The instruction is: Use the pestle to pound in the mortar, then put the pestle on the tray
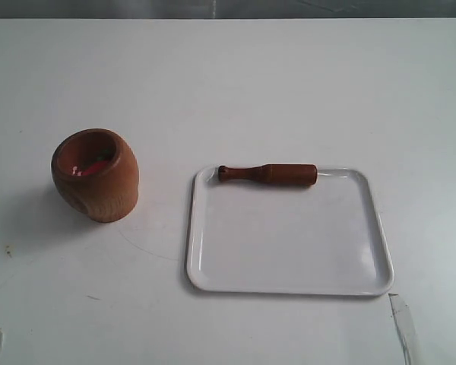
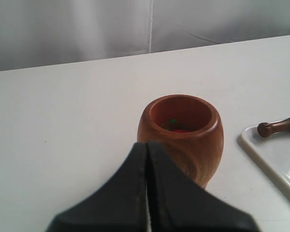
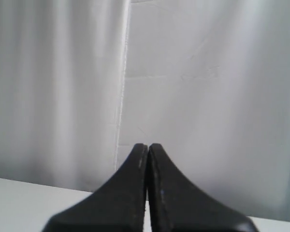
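No readable text, labels, brands or numbers anywhere (mortar [image 1: 96,176], pestle [image 1: 267,174], tray [image 1: 289,283] all unmarked).

**One of each on the table, and a pair of grippers**

Here's the tally: one mortar [image 1: 96,176], just the one. One pestle [image 1: 267,174], a single stick. One tray [image 1: 289,287], no second in sight. One white table [image 1: 251,84] carrying all three. Down in the mortar there are red and green bits [image 2: 179,126], too small and blurred to count. Grippers come to two: the left gripper [image 2: 148,145] and the right gripper [image 3: 148,146], with two black jaws apiece.
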### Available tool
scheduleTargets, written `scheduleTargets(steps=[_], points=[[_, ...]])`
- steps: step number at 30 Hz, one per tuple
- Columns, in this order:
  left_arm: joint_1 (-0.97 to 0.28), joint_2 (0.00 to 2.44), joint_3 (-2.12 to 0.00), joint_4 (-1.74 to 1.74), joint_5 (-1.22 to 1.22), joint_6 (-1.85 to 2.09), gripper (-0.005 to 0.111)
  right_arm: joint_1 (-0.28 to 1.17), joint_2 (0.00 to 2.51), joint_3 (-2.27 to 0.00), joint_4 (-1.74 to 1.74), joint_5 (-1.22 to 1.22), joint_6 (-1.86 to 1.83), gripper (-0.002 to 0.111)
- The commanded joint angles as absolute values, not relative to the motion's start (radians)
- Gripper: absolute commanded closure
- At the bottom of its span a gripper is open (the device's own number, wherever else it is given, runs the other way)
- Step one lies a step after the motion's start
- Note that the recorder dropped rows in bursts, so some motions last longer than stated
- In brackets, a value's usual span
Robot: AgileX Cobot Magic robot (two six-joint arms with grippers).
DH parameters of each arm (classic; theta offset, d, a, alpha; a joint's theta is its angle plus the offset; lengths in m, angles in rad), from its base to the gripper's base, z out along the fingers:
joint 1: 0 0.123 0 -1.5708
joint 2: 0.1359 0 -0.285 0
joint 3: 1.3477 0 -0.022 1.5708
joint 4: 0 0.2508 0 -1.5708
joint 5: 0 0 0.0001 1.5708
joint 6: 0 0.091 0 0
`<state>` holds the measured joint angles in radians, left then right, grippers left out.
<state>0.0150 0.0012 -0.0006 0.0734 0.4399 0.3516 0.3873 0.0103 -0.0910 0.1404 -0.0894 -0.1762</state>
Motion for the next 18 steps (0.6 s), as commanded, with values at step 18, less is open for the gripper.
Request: scheduleTargets(steps=[18], points=[[0.007, 0.0, 0.0, 0.066, 0.437, 0.343, 0.107, 0.184, 0.0, 0.0, 0.059, 0.132, -0.26, 0.108]])
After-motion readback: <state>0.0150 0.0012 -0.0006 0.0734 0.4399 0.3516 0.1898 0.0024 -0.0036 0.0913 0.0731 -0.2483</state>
